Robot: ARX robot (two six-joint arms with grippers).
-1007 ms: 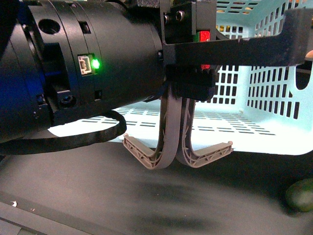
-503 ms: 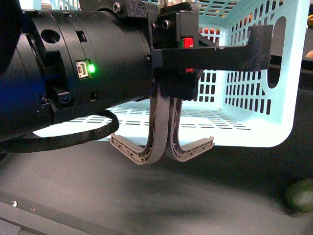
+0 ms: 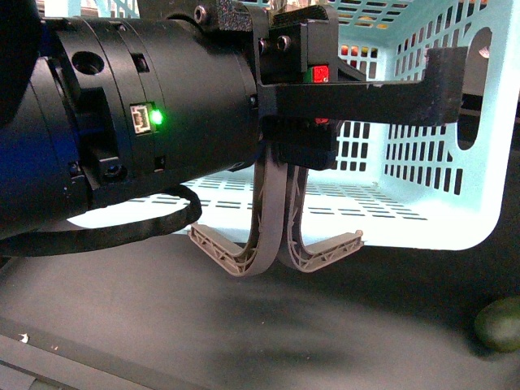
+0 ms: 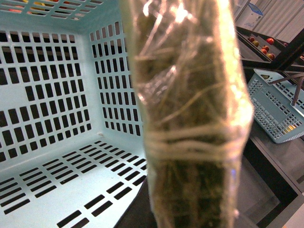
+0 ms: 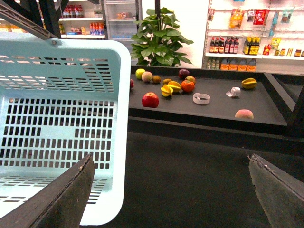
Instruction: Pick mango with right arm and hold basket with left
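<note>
Both handles of the basket sit clamped in the left end effector; right end effector gapes.

a shop: stocked shelves of bottles, loose fruit on a display counter.

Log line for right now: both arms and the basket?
left gripper: at basket, handles gripped | basket: upright, hanging by its handles | right gripper: open, empty | pick: not done
</note>
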